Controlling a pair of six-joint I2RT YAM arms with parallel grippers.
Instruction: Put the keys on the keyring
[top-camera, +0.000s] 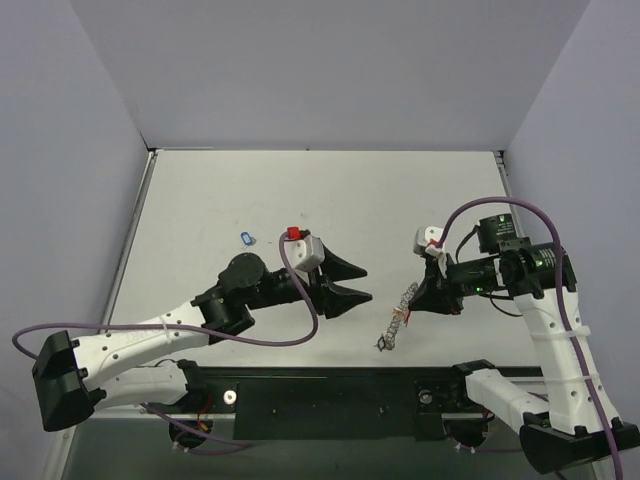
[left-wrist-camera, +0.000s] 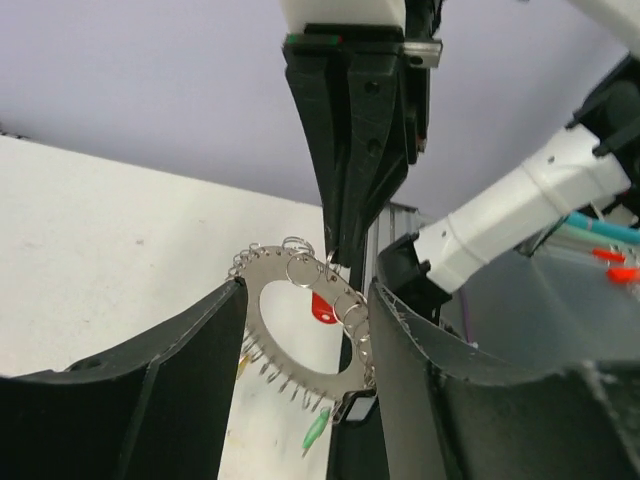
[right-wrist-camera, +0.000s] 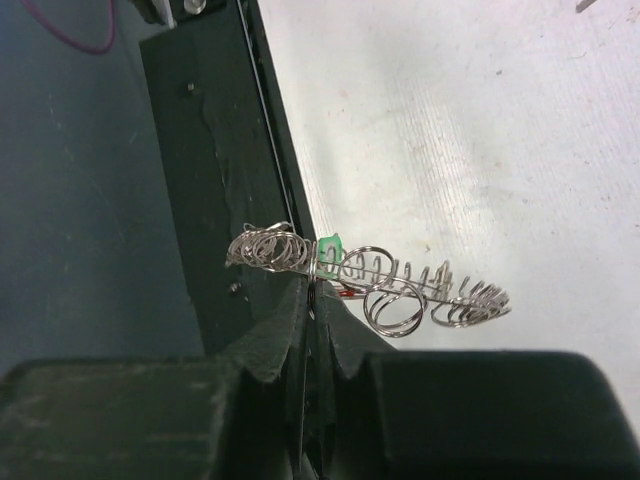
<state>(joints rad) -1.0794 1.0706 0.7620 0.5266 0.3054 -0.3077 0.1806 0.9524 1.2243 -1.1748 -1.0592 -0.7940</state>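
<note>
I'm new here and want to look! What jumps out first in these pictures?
The shiny keyring, rimmed with wire loops, is pinched in the right fingers, right of centre. The left fingers gape wide open facing it. A tiny blue key lies farther back on the left.

The keyring (left-wrist-camera: 300, 373) was flat silver-grey metal with a dull, brushed sheen, rimmed by thin, bright wire loops. The keys on it had smooth plastic heads, a glossy red key head (left-wrist-camera: 322, 308) and a green key head (left-wrist-camera: 316, 428). The right tool (right-wrist-camera: 312, 295) and the left tool (top-camera: 355, 282) were black plastic, matt and rough along their edges. The tabletop (right-wrist-camera: 480, 120) looked white, matt and faintly streaked. The right arm's shell (left-wrist-camera: 520, 210) was smooth white plastic.
</note>
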